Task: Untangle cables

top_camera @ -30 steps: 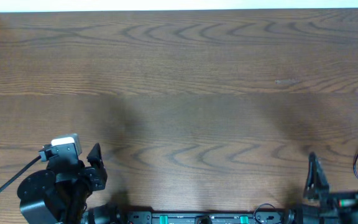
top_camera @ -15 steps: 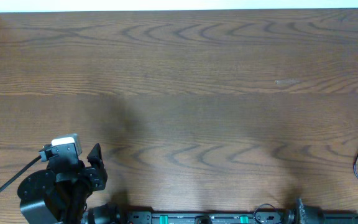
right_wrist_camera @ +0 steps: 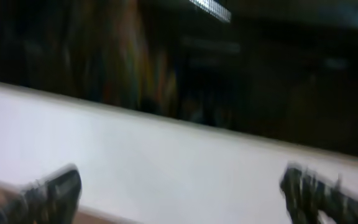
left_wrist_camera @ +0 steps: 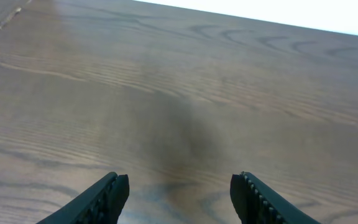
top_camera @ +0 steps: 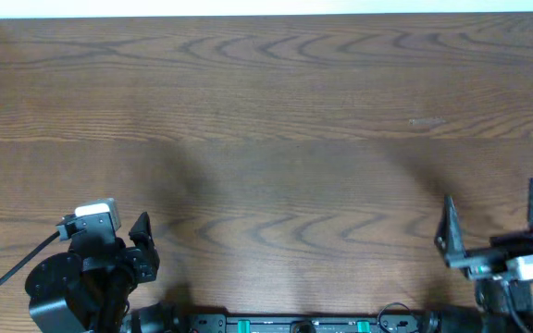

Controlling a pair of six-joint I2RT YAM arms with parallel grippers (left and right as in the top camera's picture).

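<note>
left end effector (left_wrist_camera: 179, 190): parted, empty | right end effector (top_camera: 493, 227): spread wide, empty | table (top_camera: 276, 139): wood

The worktop (top_camera: 276, 111) is dark brown wood with clear grain lines, smooth, with a dull satin sheen ahead of the left gripper (left_wrist_camera: 179, 188). Its fingers (left_wrist_camera: 258, 200) look like matt black plastic, ribbed on the inner faces; the right gripper (top_camera: 494, 220) looks equally dark and matt
</note>
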